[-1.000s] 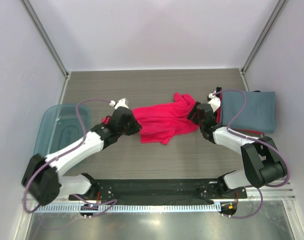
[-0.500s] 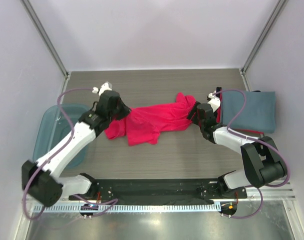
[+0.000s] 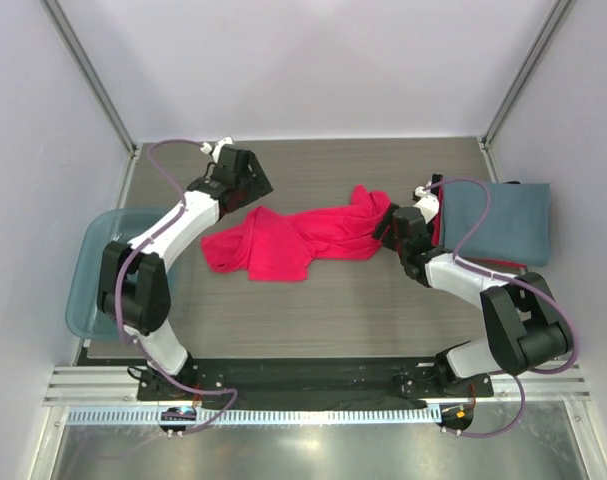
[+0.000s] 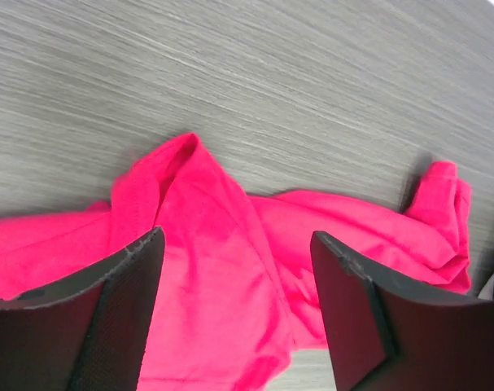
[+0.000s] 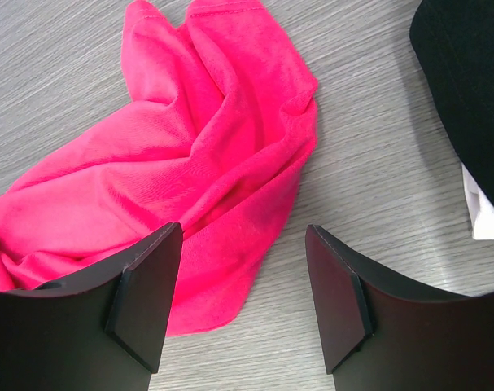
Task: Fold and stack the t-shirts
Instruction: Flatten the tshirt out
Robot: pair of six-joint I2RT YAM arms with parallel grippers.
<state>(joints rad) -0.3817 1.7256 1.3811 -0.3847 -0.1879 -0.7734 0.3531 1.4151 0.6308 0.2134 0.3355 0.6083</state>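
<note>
Crumpled bright pink-red cotton t-shirt is spread across the middle of the grey wood-grain desk. Left gripper is held open, empty, by its left end. Right gripper is held open, empty, over its right end. Folded slate blue-grey t-shirt is laid at the right edge.

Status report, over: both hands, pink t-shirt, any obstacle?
Left hand open, empty, by pink t-shirt. Right hand open, empty, over its other end. Shirt crumpled on table, unfolded. Nothing blocking it.

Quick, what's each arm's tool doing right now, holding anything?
Left tool: open, holding nothing.
Right tool: open, holding nothing, above the pink t-shirt.
</note>
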